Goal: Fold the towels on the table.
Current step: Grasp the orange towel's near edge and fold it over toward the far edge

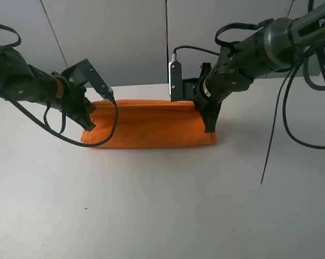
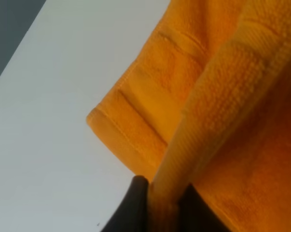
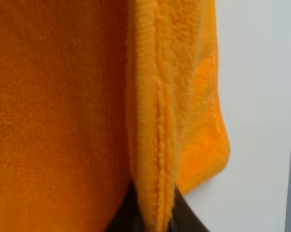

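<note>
One bright orange towel (image 1: pixel 149 127) lies on the white table (image 1: pixel 162 205) as a long band, its upper layer lifted at both ends. My left gripper (image 1: pixel 89 123) is shut on the towel's left end; in the left wrist view the hemmed edge (image 2: pixel 193 130) runs up from between the dark fingers (image 2: pixel 135 203). My right gripper (image 1: pixel 211 127) is shut on the right end; the right wrist view shows the stitched hem (image 3: pixel 157 145) pinched between its fingers (image 3: pixel 184 215), with the lower layer's corner (image 3: pixel 213 150) resting on the table.
Black cables hang from both arms; one loops over the towel's left part (image 1: pixel 111 135), others dangle at the right (image 1: pixel 270 145). A white wall (image 1: pixel 124 38) rises behind the table's far edge.
</note>
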Tool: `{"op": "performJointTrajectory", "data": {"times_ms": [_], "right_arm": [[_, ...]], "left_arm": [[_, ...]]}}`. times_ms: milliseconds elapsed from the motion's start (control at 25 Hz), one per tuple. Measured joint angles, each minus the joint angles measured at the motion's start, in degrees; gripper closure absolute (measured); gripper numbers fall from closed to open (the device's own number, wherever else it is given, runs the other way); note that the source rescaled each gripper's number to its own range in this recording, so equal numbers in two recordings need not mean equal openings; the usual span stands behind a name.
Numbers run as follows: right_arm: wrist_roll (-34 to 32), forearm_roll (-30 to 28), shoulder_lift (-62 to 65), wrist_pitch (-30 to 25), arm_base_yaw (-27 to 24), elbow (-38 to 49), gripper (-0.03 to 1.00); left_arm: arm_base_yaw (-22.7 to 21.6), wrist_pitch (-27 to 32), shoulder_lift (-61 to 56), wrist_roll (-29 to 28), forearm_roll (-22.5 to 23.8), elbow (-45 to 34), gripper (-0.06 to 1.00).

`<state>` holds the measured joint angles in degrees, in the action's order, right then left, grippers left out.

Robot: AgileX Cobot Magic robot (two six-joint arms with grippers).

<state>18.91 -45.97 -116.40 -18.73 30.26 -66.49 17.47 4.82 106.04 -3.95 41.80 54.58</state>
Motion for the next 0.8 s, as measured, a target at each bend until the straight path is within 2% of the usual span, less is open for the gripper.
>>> {"op": "performJointTrajectory", "data": {"times_ms": [600,720,800], "right_arm": [[-0.11,-0.11,-2.57,1.89,-0.62,-1.56,0.97],[-0.11,-0.22,-2.57,1.05,-0.62,-1.56,0.87],[-0.11,-0.95,-2.66,-2.17,-1.48,-1.56,0.72]], "left_arm": [[-2.56,-4.08,2.62,0.00,0.00,0.51,0.94],[-2.83,-4.16,2.62,0.00,0.09,0.51,0.88],[-3.61,-2.66,2.62,0.00,0.09,0.51,0.72]]}}
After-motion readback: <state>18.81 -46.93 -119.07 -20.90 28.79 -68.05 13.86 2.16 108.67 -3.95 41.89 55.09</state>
